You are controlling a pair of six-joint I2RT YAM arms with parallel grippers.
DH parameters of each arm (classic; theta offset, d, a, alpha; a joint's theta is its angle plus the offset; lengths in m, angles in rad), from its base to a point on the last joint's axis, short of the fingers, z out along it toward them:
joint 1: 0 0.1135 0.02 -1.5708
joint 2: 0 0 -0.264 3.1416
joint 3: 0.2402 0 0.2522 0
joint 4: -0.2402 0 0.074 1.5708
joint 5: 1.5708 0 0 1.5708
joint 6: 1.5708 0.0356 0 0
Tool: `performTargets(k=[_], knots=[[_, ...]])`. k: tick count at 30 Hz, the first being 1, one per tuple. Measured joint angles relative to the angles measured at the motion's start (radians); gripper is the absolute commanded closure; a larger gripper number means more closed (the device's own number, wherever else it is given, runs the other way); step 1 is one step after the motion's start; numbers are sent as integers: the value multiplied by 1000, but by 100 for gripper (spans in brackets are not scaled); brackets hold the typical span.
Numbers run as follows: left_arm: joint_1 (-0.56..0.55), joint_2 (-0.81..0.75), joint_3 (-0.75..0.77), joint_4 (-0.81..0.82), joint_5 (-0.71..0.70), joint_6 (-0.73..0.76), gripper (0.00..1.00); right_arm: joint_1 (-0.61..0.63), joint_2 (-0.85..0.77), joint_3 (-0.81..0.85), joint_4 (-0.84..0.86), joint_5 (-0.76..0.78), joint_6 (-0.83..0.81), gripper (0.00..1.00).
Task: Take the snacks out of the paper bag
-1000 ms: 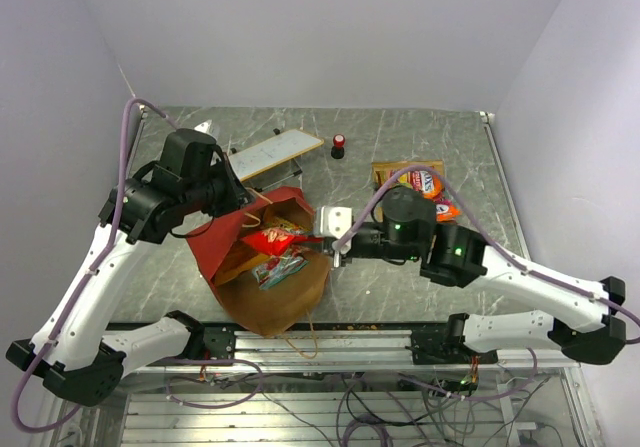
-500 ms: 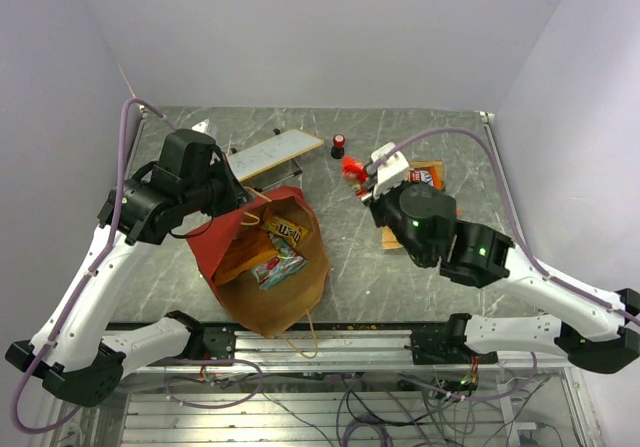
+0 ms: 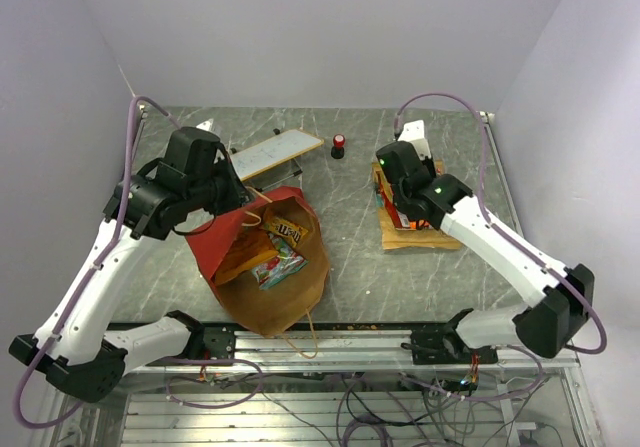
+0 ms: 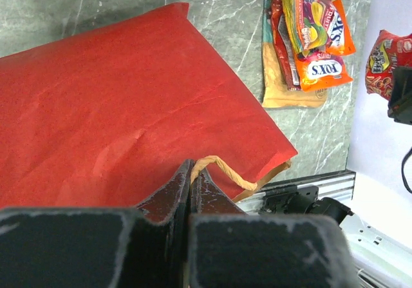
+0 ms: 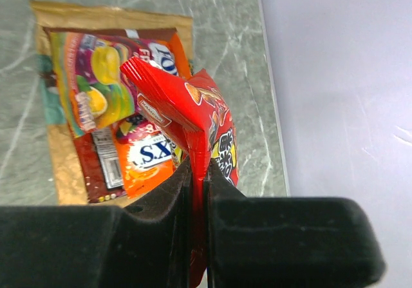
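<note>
Currently: one red packet in the right jaws, above the pile

Right gripper (image 5: pixel 196 172) has both fingers pressed flat on a glossy red snack packet (image 5: pixel 206 127), held in the air over the pile near the table's right edge. Left gripper (image 4: pixel 191 172) is clamped tight on a thin tan twisted handle (image 4: pixel 222 167) of the red paper shopping bag (image 3: pixel 208 255). The bag sits at near left, its brown mouth facing up.

Surroundings: flat white board (image 3: pixel 275 152) lies beyond the bag, just beside the left wrist. Small red-and-black cylinder (image 3: pixel 339 145) stands near the board's right end, apart from both arms. From above, the right wrist covers part of the pile.

Surface: grey-green marbled table (image 3: pixel 350 267), pale lilac walls on three sides, metal rail (image 3: pixel 330 342) along the near edge.

Count:
- Bag: 1.
- Packets seen inside it: 2, a yellow packet (image 3: pixel 290 230) and a multicolour packet (image 3: pixel 278 265).
- Pile: 4, with a flat golden-brown packet (image 5: pixel 55 172) at the bottom, then a dark red packet (image 5: pixel 87 172), a multicolour fruit-print packet (image 5: pixel 90 85) and an orange packet (image 5: pixel 151 156).
- Held: 1.
</note>
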Motion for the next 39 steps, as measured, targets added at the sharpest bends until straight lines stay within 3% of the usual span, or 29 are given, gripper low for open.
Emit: performTargets(k=[10,23,31,39], knots=[[0,21,12,-5,1,10,93,-89,108,-110,65,-23,-37,100],[0,35,30,-5,4,18,93,-96,226,-206,162,-132,2,100],[0,35,30,-5,10,18,93,-96,240,-211,179,-179,42,65],[0,35,29,-4,20,18,93,-96,215,-211,164,-302,79,35]])
